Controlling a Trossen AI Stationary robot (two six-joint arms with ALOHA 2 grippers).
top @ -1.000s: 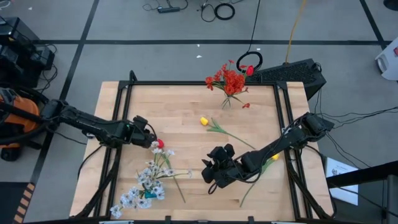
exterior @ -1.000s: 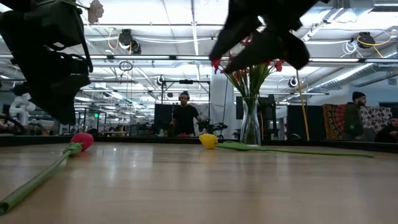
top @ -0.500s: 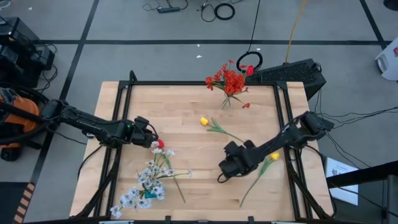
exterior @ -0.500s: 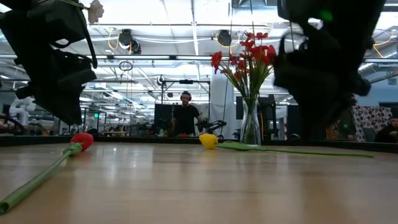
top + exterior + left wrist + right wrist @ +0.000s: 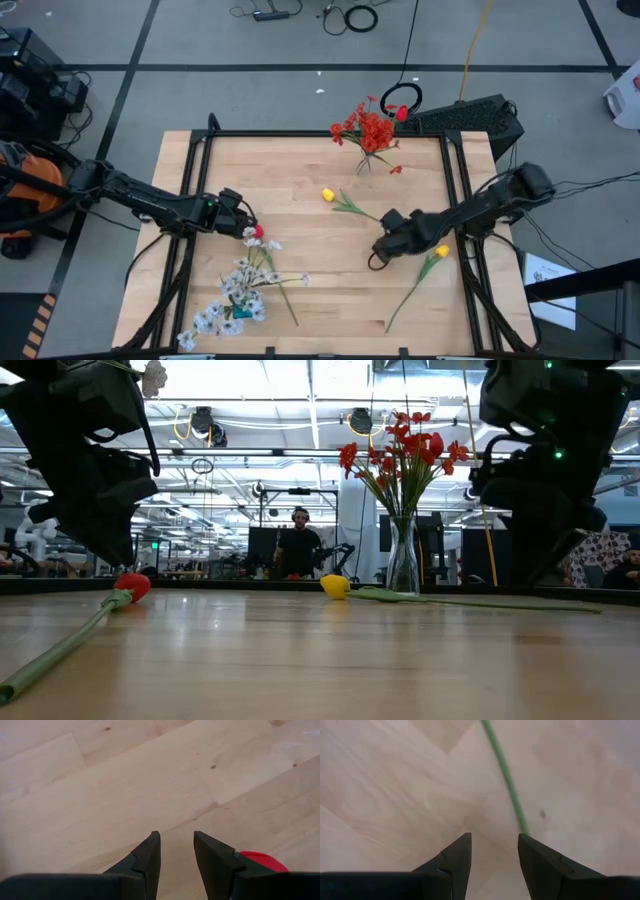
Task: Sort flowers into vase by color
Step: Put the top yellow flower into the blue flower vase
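Note:
A glass vase (image 5: 368,160) (image 5: 403,560) with red flowers stands at the table's far edge. A red tulip (image 5: 257,232) (image 5: 130,586) lies on its side at the left, next to sprays of white blossoms (image 5: 240,292). One yellow tulip (image 5: 327,195) (image 5: 335,586) lies mid-table. Another yellow tulip (image 5: 440,252) lies near the right edge. My left gripper (image 5: 243,217) (image 5: 176,845) is open, low over the wood, with the red bud (image 5: 262,861) just beside one finger. My right gripper (image 5: 380,252) (image 5: 494,845) is open above a green stalk (image 5: 506,777) that runs up to one fingertip.
A black frame (image 5: 300,133) borders the table. Bare wood (image 5: 300,230) lies between the two grippers. In the low view, people stand in the room behind the table (image 5: 300,545). Cables and boxes lie on the floor outside the frame.
My right gripper has swung from the near middle of the table toward the right and far edges, ending beside the mid-table yellow tulip's stalk. The flowers lie as before.

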